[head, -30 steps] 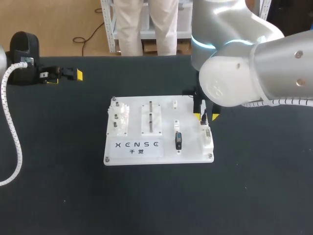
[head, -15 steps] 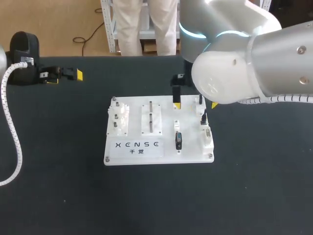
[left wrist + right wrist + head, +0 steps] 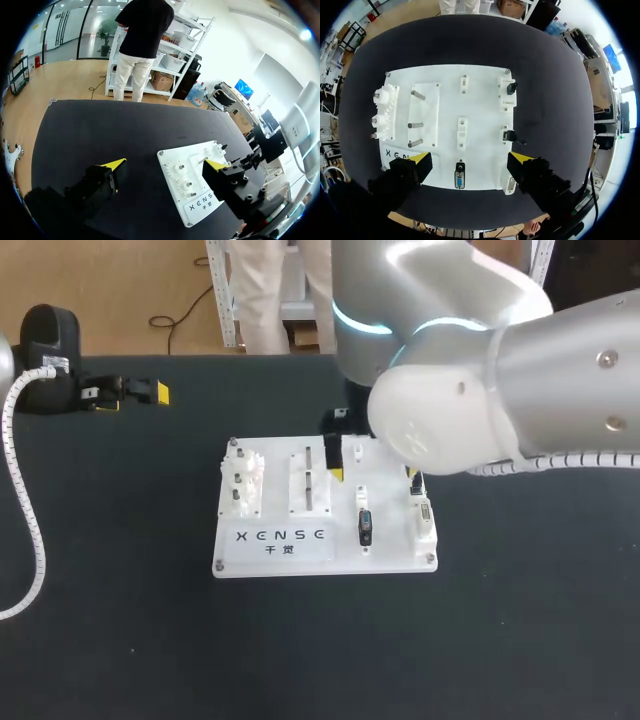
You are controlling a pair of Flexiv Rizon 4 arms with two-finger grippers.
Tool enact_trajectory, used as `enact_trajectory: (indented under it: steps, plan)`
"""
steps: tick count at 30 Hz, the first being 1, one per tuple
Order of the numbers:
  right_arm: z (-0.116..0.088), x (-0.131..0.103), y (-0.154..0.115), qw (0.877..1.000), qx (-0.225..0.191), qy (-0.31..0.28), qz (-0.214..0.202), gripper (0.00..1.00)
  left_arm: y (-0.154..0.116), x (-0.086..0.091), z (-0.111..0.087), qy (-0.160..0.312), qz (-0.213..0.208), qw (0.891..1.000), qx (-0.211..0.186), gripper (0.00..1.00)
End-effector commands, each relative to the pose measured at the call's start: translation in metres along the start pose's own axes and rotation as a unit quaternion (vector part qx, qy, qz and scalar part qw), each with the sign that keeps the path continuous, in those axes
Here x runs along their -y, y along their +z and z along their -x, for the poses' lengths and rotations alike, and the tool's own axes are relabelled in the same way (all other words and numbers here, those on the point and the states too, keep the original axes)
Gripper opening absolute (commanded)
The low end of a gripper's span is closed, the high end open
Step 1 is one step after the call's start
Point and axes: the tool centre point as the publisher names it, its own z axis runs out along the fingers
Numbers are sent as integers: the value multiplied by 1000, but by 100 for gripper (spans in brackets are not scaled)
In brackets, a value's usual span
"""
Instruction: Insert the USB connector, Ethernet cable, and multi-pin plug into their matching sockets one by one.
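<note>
The flat white plastic rectangular board (image 3: pixel 300 560) lies at the middle of the matte black table (image 3: pixel 120 640). The large, smooth silver right arm (image 3: pixel 500 390) hangs above the board's 1 o'clock corner.

In the right wrist view, the right gripper (image 3: pixel 470 159) has its jaws released and spread wide, with only the board beneath them. The black block-shaped multi-pin plug with a silver metal face (image 3: pixel 459 179) lies just ahead of the gap between the fingers, at about 4 o'clock from the board's centre. It touches neither finger. The silver multi-pin socket (image 3: pixel 510 185) sits at the board's 4 o'clock edge, near the plug but apart from it.

Two small black connectors (image 3: pixel 508 135) rest on white blocks at the board's 2 and 3 o'clock; I cannot tell which is USB and which Ethernet. A white toothed gear block (image 3: pixel 382 112) stands at 9 o'clock, with thin grey metal pegs (image 3: pixel 417 125) just beside it.

The left gripper (image 3: pixel 165 164) is at 10 o'clock, well apart from the board, with its jaws released and empty.
</note>
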Motion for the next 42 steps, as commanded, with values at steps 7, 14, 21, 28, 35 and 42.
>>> enact_trajectory:
  steps: [7,14,21,28,35,42]
  plan:
    - [-27,-24,11,999,-26,-32,9,100,0,0,0,0,0,1000,0,100]
    - [-35,-19,15,999,-25,-23,24,100,0,0,0,0,0,1000,0,100]
    - [-35,-19,15,999,-25,-23,24,100,0,0,0,0,0,1000,0,100]
    - [-35,-19,15,999,-25,-23,24,100,0,0,0,0,0,1000,0,100]
    - [-35,-19,15,999,-25,-23,24,100,0,0,0,0,0,1000,0,100]
    - [-37,-20,15,999,-25,-24,24,100,0,0,0,0,0,1000,0,100]
